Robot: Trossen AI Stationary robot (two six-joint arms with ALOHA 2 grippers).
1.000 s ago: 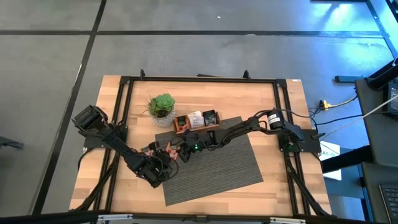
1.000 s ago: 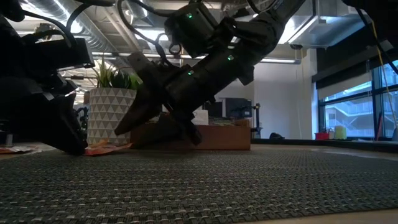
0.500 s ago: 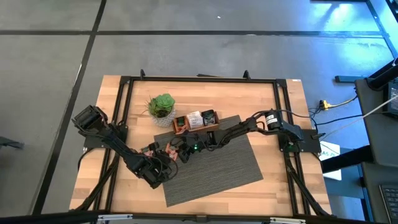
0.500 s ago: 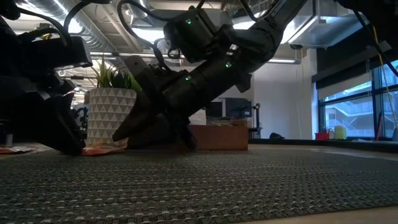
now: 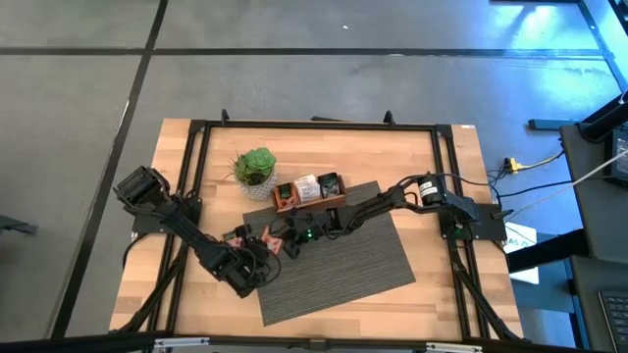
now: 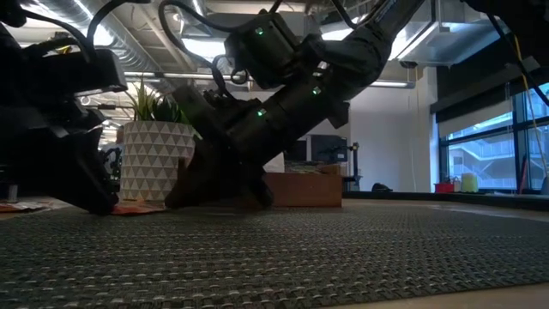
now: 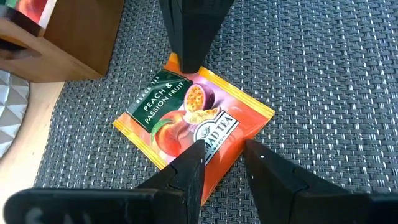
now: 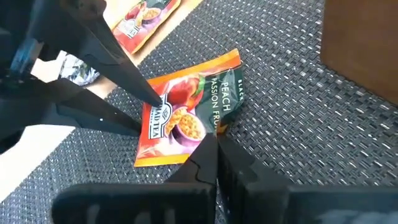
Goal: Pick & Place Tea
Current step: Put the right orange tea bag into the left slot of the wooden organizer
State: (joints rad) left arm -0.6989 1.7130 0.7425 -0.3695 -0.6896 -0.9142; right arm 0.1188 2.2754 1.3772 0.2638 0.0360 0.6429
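An orange-red tea sachet (image 7: 189, 118) lies flat on the grey woven mat (image 5: 339, 260), also shown in the right wrist view (image 8: 186, 115). My right gripper (image 8: 212, 146) reaches in from the tray side and is shut at the sachet's edge. My left gripper (image 7: 221, 155) stands open at the opposite edge; one fingertip lies over the sachet, the other over the mat beside it. In the high view the two grippers meet near the mat's left far corner, left (image 5: 265, 251), right (image 5: 285, 241). Another sachet (image 8: 144, 15) lies on the wood. My left gripper has one fingertip (image 7: 194, 152) on the sachet's printed face near its edge, coming in slanting down; the other finger stands off it. My right gripper pinches the sachet's edge by the green label (image 8: 222, 124) between its shut fingertips, slanting down from the tray side. The sachet lies on the mat.
The brown wooden tray (image 5: 309, 190) with sachets in its compartments stands on the mat's far edge, close to the right gripper. A green potted plant (image 5: 255, 167) stands left of it. More orange sachets (image 5: 247, 235) lie on the wood by the left arm.
My right gripper has shut: in the low view its two fingers, spread apart a second ago, now stand together at the mat. The arms have otherwise kept their places, and the sachet still lies flat.
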